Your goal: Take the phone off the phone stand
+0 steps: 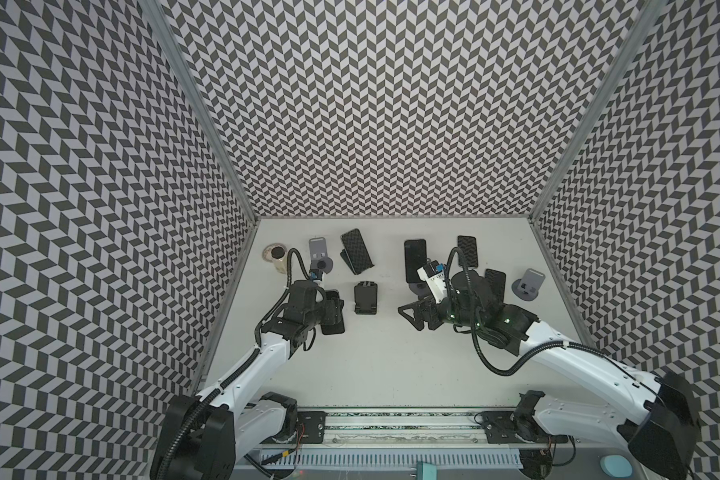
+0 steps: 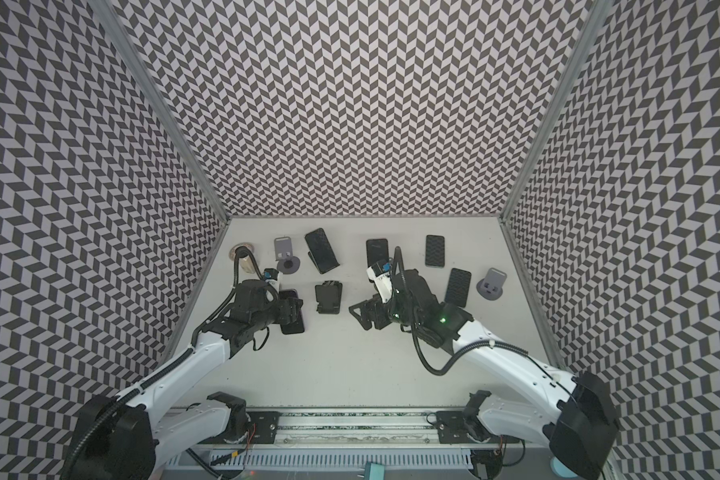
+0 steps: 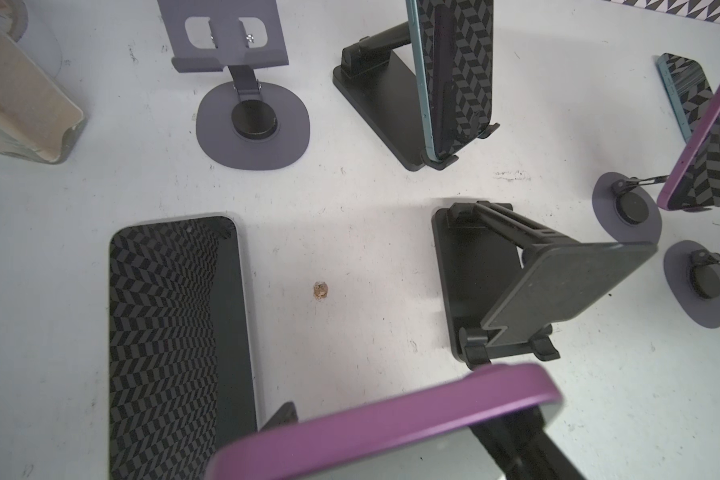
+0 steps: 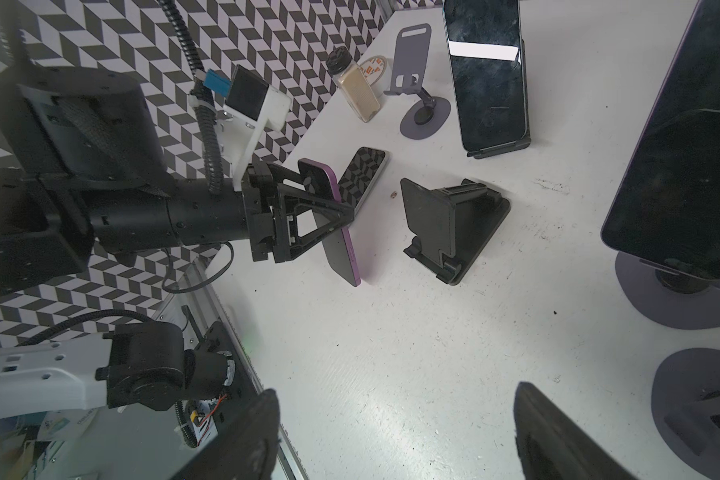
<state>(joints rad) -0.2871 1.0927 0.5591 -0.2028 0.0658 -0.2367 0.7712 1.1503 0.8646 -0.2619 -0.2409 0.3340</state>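
Observation:
My left gripper [image 4: 329,193] is shut on a purple-edged phone [image 4: 346,245], gripping it across its width and holding it tilted above the table. In the left wrist view that phone's purple edge [image 3: 391,411] runs across the foreground. The black folding phone stand [image 1: 366,297] stands empty just to the right of the held phone, also seen as the black stand [image 3: 516,282] in the left wrist view. Another phone [image 3: 171,345] lies flat on the table beside the left gripper. My right gripper [image 4: 395,436] is open over bare table, right of the black stand, with nothing between its fingers.
At the back, a phone leans on a second black stand [image 1: 356,249] and another on a grey stand [image 1: 415,259]. Two more phones [image 1: 467,250] [image 1: 495,284] sit back right. Empty grey stands [image 1: 320,253] [image 1: 526,284] and a spice jar [image 1: 277,257] stand near the walls.

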